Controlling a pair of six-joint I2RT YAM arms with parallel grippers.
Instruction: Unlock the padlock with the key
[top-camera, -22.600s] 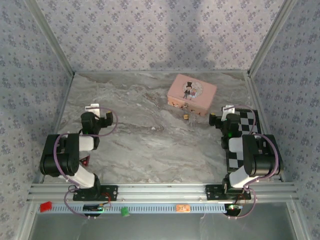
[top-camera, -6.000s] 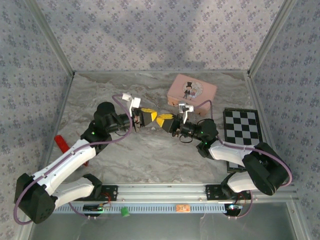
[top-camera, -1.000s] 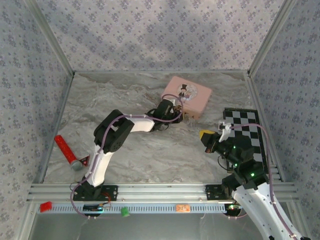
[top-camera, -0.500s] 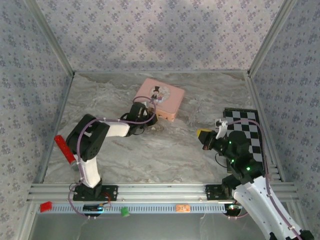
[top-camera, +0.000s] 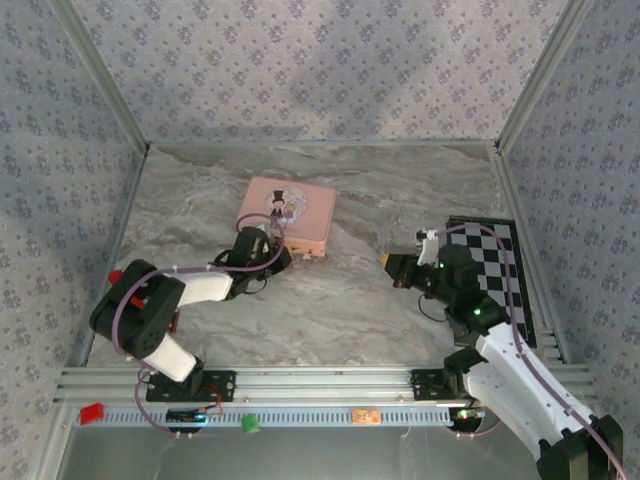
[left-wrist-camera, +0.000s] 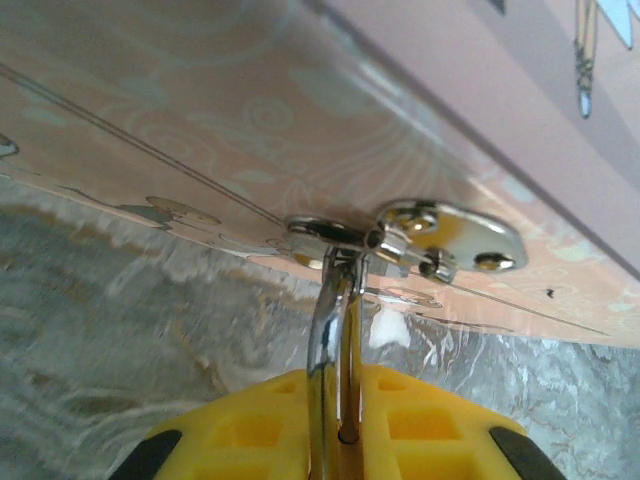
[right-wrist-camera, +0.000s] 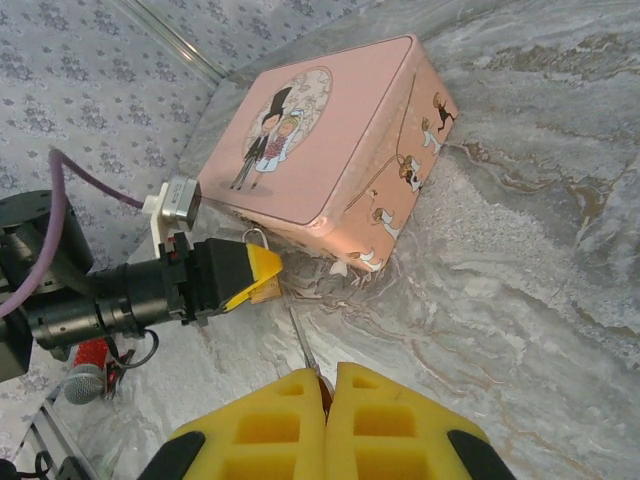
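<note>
2 grippers are facing each other over the marbled table (top-camera: 330, 310); the pink tin (top-camera: 290, 205) is sitting left of centre toward the back. The left gripper (top-camera: 274, 252) is pressing up against the tin's near side, its yellow fingers (left-wrist-camera: 250, 435) pinching the padlock (left-wrist-camera: 325, 380), whose silver shackle (left-wrist-camera: 338, 285) is running up through the tin's hasp (left-wrist-camera: 440, 232) (the brass body is mostly hidden between them). The right gripper (right-wrist-camera: 328, 385) is hovering well apart to the right, jaws pressed together on the key (right-wrist-camera: 303, 346), its thin blade pointing toward the lock. The approach step seems to be in hand, with insertion not yet begun; the next move is calling for carrying the blade across and lining it up with the keyhole, which I cannot make out, while the left gripper is steadying the body.
</note>
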